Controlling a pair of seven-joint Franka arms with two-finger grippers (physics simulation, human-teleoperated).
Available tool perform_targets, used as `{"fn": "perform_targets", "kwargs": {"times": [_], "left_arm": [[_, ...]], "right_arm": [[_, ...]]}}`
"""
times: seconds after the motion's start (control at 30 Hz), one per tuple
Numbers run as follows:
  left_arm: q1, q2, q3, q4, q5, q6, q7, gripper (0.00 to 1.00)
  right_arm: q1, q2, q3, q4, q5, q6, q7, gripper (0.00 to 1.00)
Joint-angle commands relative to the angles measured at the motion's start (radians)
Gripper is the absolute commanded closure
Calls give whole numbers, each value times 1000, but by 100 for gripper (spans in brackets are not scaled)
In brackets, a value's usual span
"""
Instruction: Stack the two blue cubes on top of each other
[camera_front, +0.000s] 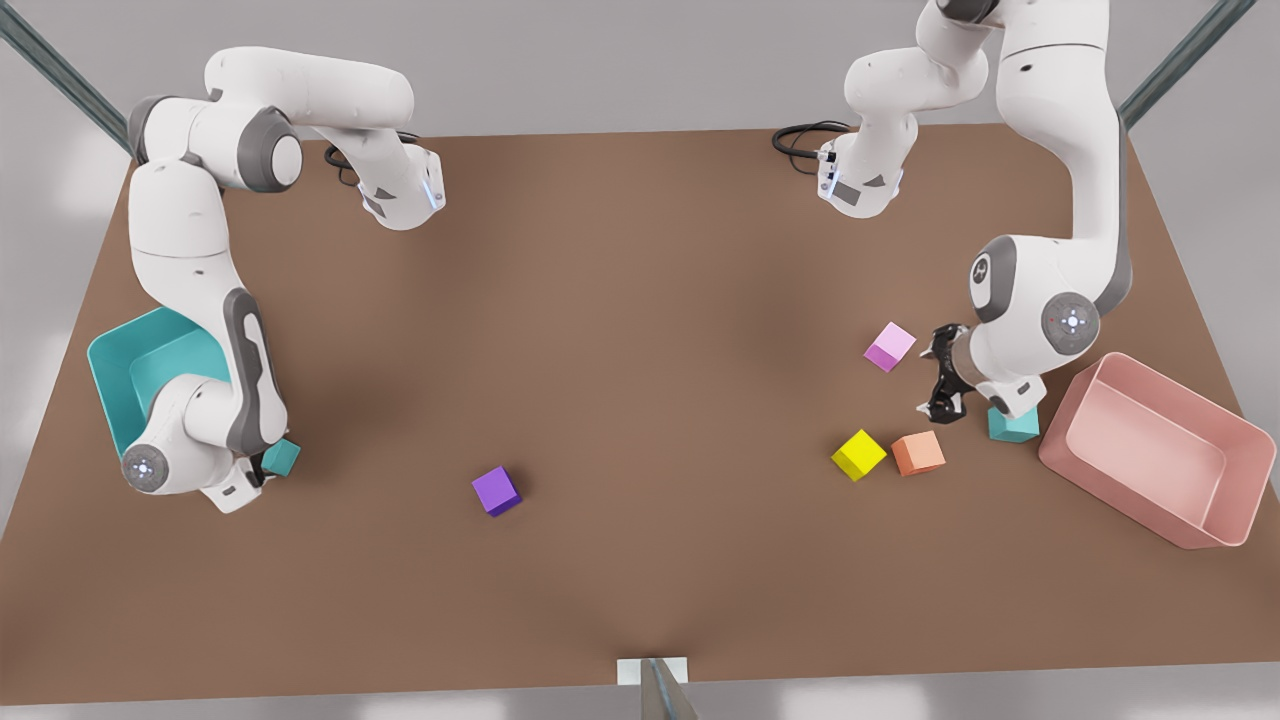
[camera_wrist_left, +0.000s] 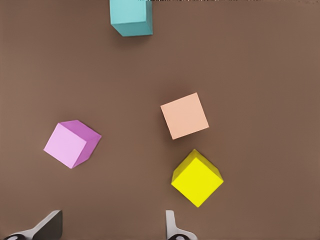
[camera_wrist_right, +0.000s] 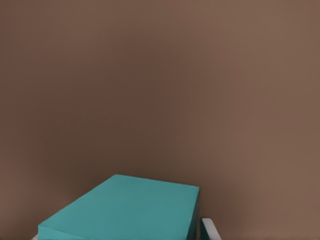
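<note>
From the front, my right gripper (camera_front: 262, 472) at the near left holds one teal cube (camera_front: 283, 457) beside the teal bin (camera_front: 120, 365). My left gripper (camera_front: 945, 385) hangs spread near the other teal cube (camera_front: 1012, 424). Its wrist view shows that cube (camera_wrist_left: 131, 17) beyond a peach cube (camera_wrist_left: 184, 115).
</note>
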Motion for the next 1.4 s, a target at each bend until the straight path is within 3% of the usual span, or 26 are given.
{"fn": "perform_targets", "kwargs": {"times": [0.0, 0.03, 0.1, 0.13, 0.33, 0.4, 0.6, 0.67, 0.73, 0.9, 1.1, 1.37], "left_arm": [[15, 13, 33, -1, 1, 50, -128, 0], [19, 21, 73, -2, 0, 65, -64, 0], [41, 42, 88, -16, 1, 126, 24, 0], [45, 50, 106, -44, 3, 175, 82, 0], [111, 164, 123, -56, 4, 389, 259, 0], [131, 205, 123, -44, 7, 430, 305, 0], [187, 257, 123, -2, 130, 432, 320, 0], [214, 257, 123, -2, 129, 433, 360, 0], [216, 262, 123, -2, 121, 432, 357, 0], [223, 280, 123, -2, 122, 436, 357, 0], [234, 312, 123, -2, 127, 430, 360, 0], [246, 331, 129, 16, 147, 392, 361, 0]], "right_arm": [[0, 0, 1, 2, 0, 3, 112, 7], [0, 0, 1, 6, 0, 1, 112, 26], [0, 0, -1, 6, 0, -5, 110, 52], [2, -2, 1, 20, -2, -11, 110, 54], [8, -3, 15, 45, 36, -91, 115, 54], [66, -6, 16, 98, 99, -209, 167, 54], [416, -25, 27, 261, 398, -469, 891, 53], [446, -23, 154, 387, 418, -468, 1271, 53], [483, -3, 256, 454, 417, -416, 1593, 53], [716, 44, 246, 453, 397, -98, 2061, 53], [793, 158, 239, 451, 103, -9, 2111, 53], [821, 270, 242, 482, 79, 112, 2109, 52]]}}
